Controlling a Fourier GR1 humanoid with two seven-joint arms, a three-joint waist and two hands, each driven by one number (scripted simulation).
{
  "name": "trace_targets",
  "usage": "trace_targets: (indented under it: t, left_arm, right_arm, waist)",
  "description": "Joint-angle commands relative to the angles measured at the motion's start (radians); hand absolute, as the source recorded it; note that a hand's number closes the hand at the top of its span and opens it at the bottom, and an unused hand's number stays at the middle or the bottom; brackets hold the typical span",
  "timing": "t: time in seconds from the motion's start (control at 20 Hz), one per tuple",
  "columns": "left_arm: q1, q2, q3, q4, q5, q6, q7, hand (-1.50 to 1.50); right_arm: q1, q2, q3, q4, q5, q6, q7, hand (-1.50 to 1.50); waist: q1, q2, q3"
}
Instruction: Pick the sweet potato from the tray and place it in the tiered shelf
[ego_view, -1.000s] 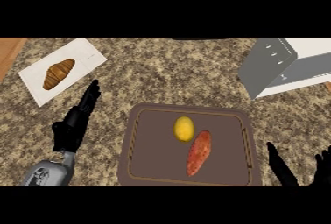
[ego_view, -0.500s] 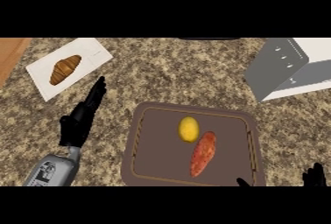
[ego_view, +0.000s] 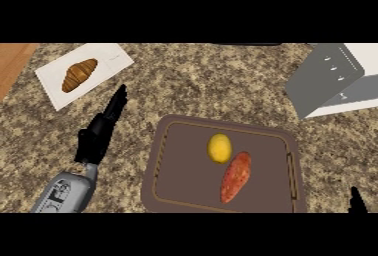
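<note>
Head view | sweet potato (ego_view: 235, 176) is lying in the tray (ego_view: 164, 165), just beside a lemon (ego_view: 219, 148), long way pointing up-down | right hand (ego_view: 356, 200) is peeking nearer, fingers can't tell | left hand (ego_view: 100, 132) is resting flat, fingers straight, holding nothing

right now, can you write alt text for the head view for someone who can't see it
A sweet potato and a yellow lemon lie side by side on a brown tray on a speckled counter, untouched. The left hand rests open left of the tray; only a fingertip of the right hand shows at lower right. A grey tiered shelf stands upper right, a croissant on a white sheet upper left.
</note>
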Motion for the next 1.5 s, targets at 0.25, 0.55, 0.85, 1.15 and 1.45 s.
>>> trace_targets:
  t: [0.25, 0.55, 0.85, 1.15, 1.45]
  left_arm:
    - [-0.007, -0.021, -0.004, -0.002, -0.007, 0.003, 0.001, 0.0]
    - [0.009, -0.029, -0.011, -0.009, -0.018, 0.005, 0.016, 0.0]
    - [-0.023, -0.015, 0.039, 0.067, -0.008, -0.017, -0.025, 0.0]
    - [0.038, -0.033, 0.018, 0.033, -0.019, -0.011, -0.039, 0.0]
    - [0.007, -0.035, 0.029, 0.029, -0.036, 0.001, -0.01, 0.0]
  right_arm:
    - [-0.104, -0.039, 0.078, -0.165, 0.273, 0.389, 0.54, -1.5]
    - [-0.363, 0.117, 0.135, -0.152, 0.401, 0.594, 0.78, -1.5]
    - [-0.52, 0.291, 0.151, -0.076, 0.508, 0.726, 0.847, -1.5]
    - [-0.561, 0.32, 0.172, 0.01, 0.542, 0.698, 0.858, -1.5]
    - [-0.593, 0.321, 0.171, 0.072, 0.527, 0.657, 0.859, -1.5]
  waist:
    - [0.012, -0.002, 0.0]
    - [0.004, -0.009, 0.004]
    - [-0.016, -0.01, 0.005]
    - [-0.017, -0.013, 0.006]
    - [-0.026, -0.014, 0.007]
